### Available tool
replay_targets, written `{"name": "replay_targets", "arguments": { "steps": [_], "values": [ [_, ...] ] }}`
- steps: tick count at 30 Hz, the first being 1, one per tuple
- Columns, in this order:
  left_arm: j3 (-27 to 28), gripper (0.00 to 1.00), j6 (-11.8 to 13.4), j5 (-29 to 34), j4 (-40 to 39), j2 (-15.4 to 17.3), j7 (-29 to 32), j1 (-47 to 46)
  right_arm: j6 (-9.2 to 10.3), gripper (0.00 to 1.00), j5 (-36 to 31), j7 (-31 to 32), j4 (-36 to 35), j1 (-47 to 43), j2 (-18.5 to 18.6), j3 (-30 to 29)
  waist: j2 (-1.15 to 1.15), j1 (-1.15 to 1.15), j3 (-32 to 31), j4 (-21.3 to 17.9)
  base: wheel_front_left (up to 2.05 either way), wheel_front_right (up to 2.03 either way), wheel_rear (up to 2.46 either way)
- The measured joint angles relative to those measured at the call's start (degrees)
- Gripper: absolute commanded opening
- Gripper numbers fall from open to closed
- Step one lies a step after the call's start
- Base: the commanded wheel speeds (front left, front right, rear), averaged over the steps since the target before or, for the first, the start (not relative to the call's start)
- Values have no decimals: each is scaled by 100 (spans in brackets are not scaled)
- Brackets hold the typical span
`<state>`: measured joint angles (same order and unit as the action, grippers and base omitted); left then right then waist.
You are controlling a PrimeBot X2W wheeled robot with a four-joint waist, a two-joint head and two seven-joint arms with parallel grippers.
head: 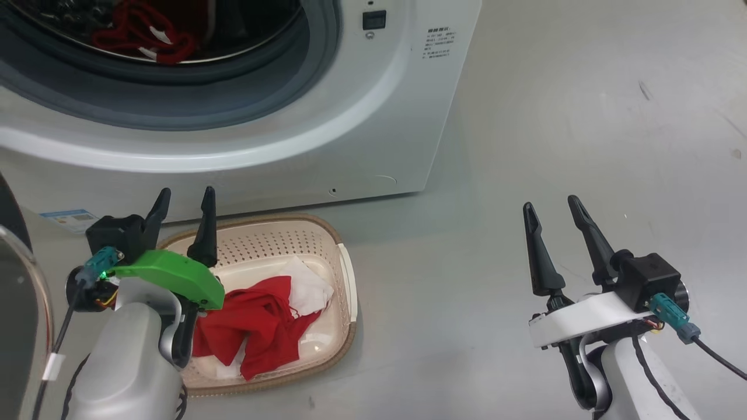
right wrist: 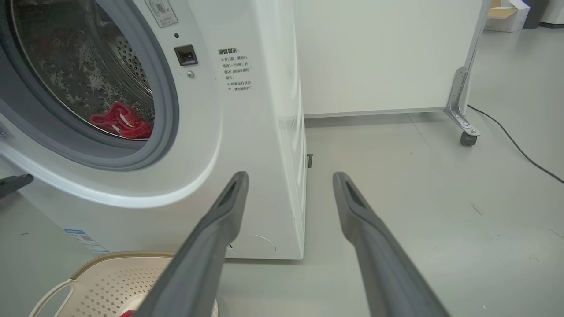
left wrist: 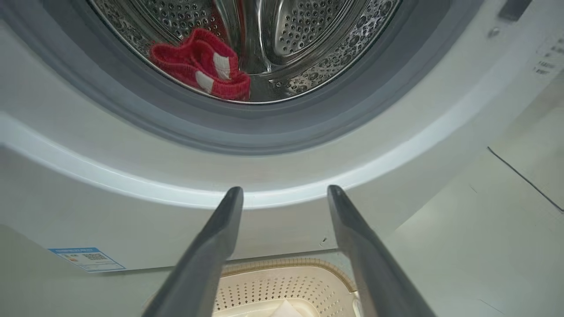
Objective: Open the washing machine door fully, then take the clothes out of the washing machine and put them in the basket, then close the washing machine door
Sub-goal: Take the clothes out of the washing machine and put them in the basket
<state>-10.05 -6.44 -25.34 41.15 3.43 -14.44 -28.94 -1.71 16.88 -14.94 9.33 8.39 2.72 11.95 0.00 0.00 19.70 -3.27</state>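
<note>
Head view, seven o'clock: left claw (head: 185, 191), hanging at the far left corner of the basket (head: 318, 221), fingers spread as wide as they go, holding nothing. Five o'clock: right claw (head: 551, 202), above bare floor, equally wide, equally empty. Eleven o'clock: washing machine (head: 350, 116), mouth uncovered. Nine o'clock: washing machine door (head: 20, 303), standing open just beside the left arm. Six o'clock: red and white clothes (head: 257, 326), heaped in the basket on the floor close against the machine's front. Twelve o'clock: one red garment (head: 140, 35) with white bands, lying at the bottom of the drum (left wrist: 308, 39). Not yet done with unloading, by the look of it; too soon for closing the door.

Likely trouble from here:
- reaching in low and catching a finger on the grey rubber ring (left wrist: 264, 127)
- pinching only a loose loop and dropping the garment short of the basket
- swinging the left arm outward and knocking the door
- shutting the door on fabric trailing over the ring
</note>
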Motion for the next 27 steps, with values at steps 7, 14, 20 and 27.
{"name": "replay_targets", "arguments": {
  "steps": [7, 14, 20, 27],
  "values": [
    [166, 100, 1, 243, -833, 18, 0, 482, -25, 100, -67, 0, 20, -211, -3, -27, 0, 0, -489, 158, 0, 0, 0],
    [196, 100, 27, 450, -1594, 15, 0, 1050, -23, 100, -144, 0, -22, -444, -5, -131, 0, 0, -906, 315, 0, 0, 0],
    [220, 100, 119, 580, -2097, 9, 0, 1535, 25, 100, -145, 0, -120, -612, -12, -188, 0, 0, -1104, 406, 0, 0, 0],
    [212, 100, 196, 631, -2540, -13, -1, 2058, 74, 100, -145, 0, -137, -801, -16, -218, 0, 0, -1255, 461, 0, 0, 0]
  ]
}}
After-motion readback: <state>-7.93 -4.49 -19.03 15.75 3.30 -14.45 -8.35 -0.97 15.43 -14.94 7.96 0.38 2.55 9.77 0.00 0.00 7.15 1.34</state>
